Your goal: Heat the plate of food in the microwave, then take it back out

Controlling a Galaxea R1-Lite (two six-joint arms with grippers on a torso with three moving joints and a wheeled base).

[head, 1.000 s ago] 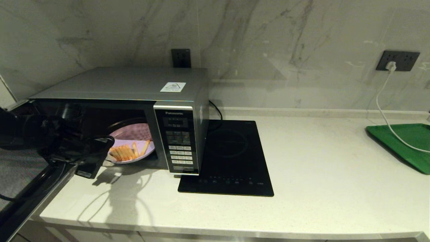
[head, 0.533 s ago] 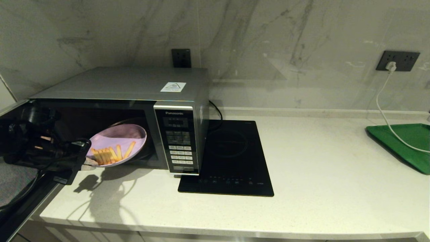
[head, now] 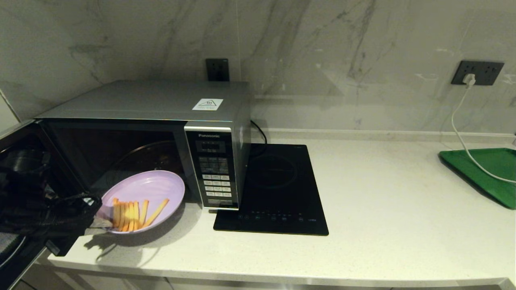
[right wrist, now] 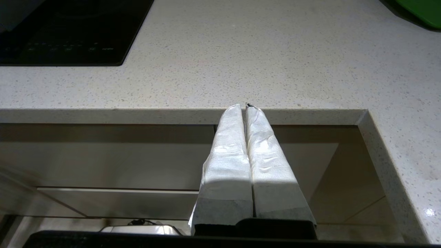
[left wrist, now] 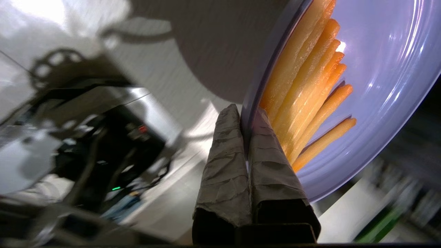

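We have drawn the plate of food (head: 142, 199) clear of the microwave (head: 161, 133); our left end effector (head: 93, 222), clamped on its rim, holds it over the worktop (head: 383, 209). Setting down remains. Our right end effector (right wrist: 245, 106) hangs closed, empty.

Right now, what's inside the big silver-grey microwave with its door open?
Only the round glass turntable shows in the silver-grey microwave. Its deep left corner is too dark to read. The lilac plate of fries is outside.
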